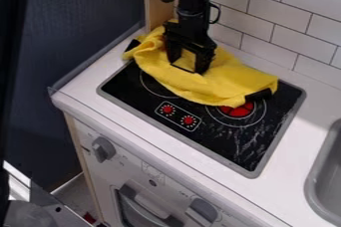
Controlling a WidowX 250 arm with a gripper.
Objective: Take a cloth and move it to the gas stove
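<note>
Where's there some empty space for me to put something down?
There's bare white counter between the stove and the sink. The stove's near corner, in front of the red ring, is bare too. It's crowded farther back, where the yellow cloth lies with the gripper above.

White tiled wall (286, 19); dark panel (73, 27) left; grey floor (72, 195) below.

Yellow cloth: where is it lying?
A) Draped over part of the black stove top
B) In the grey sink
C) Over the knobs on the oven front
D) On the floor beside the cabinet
A: the yellow cloth lies across the far part of the black stove top, below the gripper, partly covering a red burner mark.
</note>
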